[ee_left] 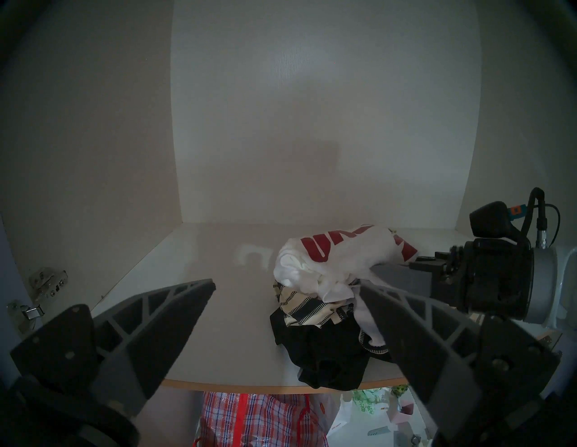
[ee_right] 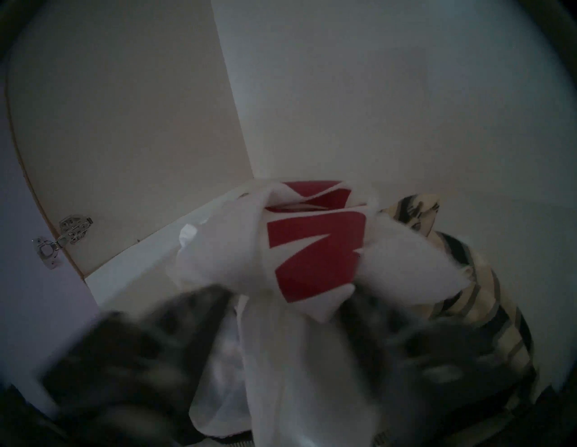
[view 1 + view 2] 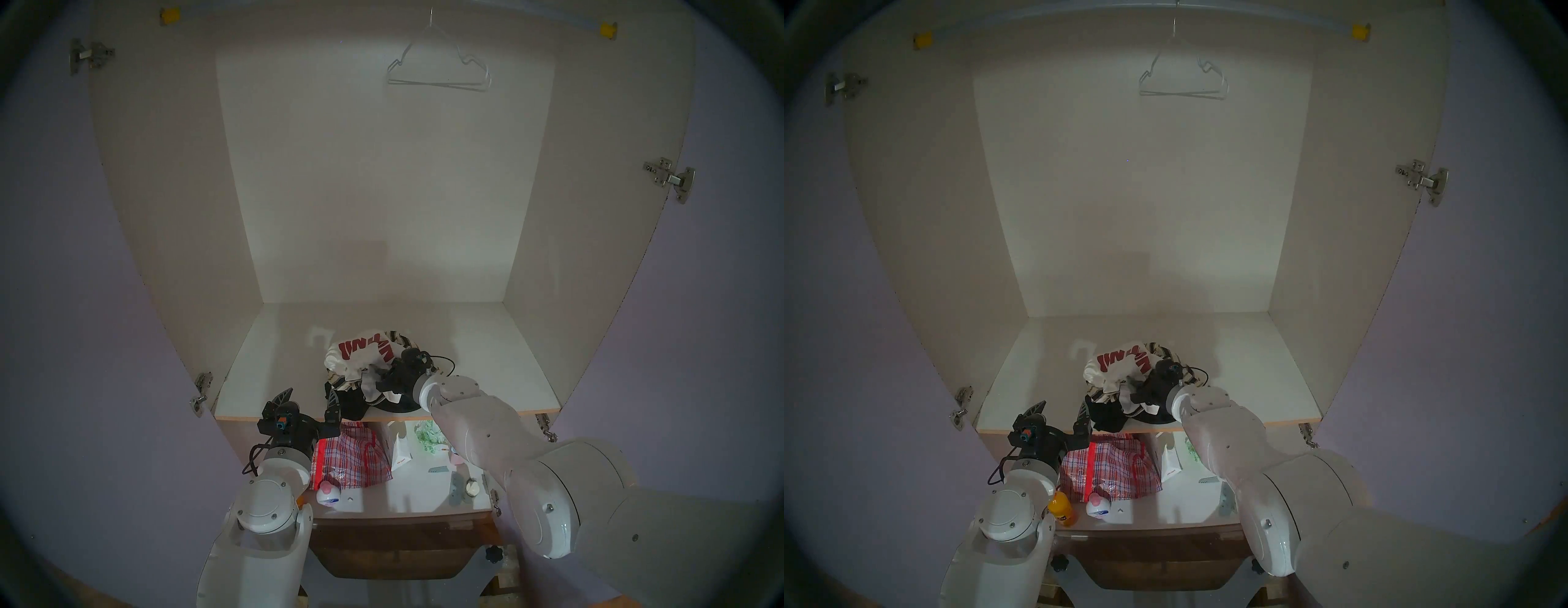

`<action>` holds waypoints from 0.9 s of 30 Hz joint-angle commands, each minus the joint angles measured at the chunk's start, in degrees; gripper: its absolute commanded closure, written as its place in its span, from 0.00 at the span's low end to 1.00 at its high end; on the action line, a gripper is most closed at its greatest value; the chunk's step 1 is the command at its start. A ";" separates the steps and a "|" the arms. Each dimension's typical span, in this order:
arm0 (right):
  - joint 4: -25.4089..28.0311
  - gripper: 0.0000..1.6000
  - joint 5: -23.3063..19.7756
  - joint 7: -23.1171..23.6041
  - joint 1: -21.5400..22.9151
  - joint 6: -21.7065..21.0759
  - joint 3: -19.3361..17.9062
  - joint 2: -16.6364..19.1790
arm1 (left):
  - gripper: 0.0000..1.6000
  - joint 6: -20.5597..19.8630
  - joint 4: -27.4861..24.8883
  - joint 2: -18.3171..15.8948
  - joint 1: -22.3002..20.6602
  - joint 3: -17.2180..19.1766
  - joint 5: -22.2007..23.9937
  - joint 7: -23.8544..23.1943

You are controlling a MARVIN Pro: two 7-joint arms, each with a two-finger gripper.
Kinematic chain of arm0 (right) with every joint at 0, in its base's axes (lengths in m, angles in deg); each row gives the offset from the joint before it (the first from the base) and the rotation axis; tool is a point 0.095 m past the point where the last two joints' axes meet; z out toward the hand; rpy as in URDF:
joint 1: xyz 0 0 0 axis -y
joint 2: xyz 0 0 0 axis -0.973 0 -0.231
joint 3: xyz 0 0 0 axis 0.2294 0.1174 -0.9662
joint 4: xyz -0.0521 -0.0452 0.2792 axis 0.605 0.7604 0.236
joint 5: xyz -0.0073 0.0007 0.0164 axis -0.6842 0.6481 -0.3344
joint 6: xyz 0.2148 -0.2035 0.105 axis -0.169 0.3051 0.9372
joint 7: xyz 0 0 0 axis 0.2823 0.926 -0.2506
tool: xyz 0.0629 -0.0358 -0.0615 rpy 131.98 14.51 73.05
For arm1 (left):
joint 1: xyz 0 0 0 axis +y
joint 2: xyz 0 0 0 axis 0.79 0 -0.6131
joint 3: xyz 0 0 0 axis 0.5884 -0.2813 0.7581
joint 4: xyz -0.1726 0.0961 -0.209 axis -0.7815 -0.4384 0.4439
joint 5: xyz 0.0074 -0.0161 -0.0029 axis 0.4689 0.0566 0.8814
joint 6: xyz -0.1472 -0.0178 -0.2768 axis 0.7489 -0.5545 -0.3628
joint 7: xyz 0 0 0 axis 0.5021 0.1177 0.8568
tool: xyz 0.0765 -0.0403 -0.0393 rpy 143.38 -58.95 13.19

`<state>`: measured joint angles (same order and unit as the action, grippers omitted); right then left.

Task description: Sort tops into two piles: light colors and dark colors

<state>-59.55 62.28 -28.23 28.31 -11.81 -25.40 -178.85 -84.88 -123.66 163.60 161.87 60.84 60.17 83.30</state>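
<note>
Right gripper [image 2: 281, 315] is closing on a fold of the white top [image 3: 360, 354] atop the mixed heap; left gripper [image 3: 303, 403] is waiting wide. Next, I reckon: lifting it clear onto bare shelf [image 3: 271, 361].

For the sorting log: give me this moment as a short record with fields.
setting: open wardrobe shelf, wire hanger on the rail above
clothes: one mixed heap, not yet split
top layer: white top with red letters
middle: cream-and-black striped top
bottom, at the shelf's front edge: black top
right gripper: at the white top, fingers blurred on either side of a fold; grip unclear
left gripper: open, empty, short of the heap
below shelf: red-and-blue checked bag
</note>
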 commanded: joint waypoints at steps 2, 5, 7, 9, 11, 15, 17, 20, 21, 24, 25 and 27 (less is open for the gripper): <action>1.03 0.93 -0.08 -0.93 1.23 4.52 -0.26 -0.64 | 0.00 0.32 -1.61 -0.04 -0.40 -0.16 0.11 -0.28; 1.24 1.00 0.71 -2.78 0.86 6.54 0.12 -0.44 | 0.00 0.31 -1.63 -0.04 -0.39 -0.16 0.11 -0.29; 2.21 1.00 0.65 -2.37 0.41 7.12 0.04 -0.12 | 0.00 0.31 -1.62 -0.04 -0.39 -0.16 0.11 -0.28; 3.37 1.00 0.34 -0.72 0.26 6.99 -0.14 0.32 | 0.00 0.33 -1.59 -0.03 -0.41 -0.16 0.10 -0.27; 4.42 1.00 0.55 0.09 0.12 7.01 0.07 0.71 | 0.00 0.34 -1.57 -0.03 -0.42 -0.16 0.09 -0.25; 6.79 0.95 2.20 2.27 -1.20 5.08 1.74 1.81 | 0.00 0.33 -1.59 -0.04 -0.41 -0.16 0.10 -0.26; 9.44 0.85 2.32 4.09 -3.25 3.29 2.75 2.71 | 0.00 0.32 -1.61 -0.04 -0.40 -0.17 0.11 -0.27; 13.85 0.95 4.32 3.71 -7.29 2.82 5.09 4.56 | 0.00 0.32 -1.60 -0.04 -0.40 -0.17 0.11 -0.27; 16.08 0.94 4.13 4.10 -8.74 2.08 5.36 5.28 | 0.00 0.32 -1.60 -0.04 -0.40 -0.17 0.11 -0.27; 22.07 0.84 3.23 4.76 -12.33 -0.82 6.11 7.63 | 0.00 0.32 -1.61 -0.04 -0.40 -0.17 0.11 -0.27; 24.09 0.91 3.16 4.60 -13.45 -1.50 6.19 8.32 | 0.00 0.31 -1.62 -0.05 -0.39 -0.17 0.12 -0.27; 27.92 0.94 3.43 3.40 -15.42 -3.97 6.17 9.26 | 0.00 0.30 -1.64 -0.05 -0.39 -0.17 0.12 -0.28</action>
<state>-36.80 66.28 -24.31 15.78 -12.36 -18.80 -169.97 -84.88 -123.69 163.59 161.88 60.82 60.18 83.30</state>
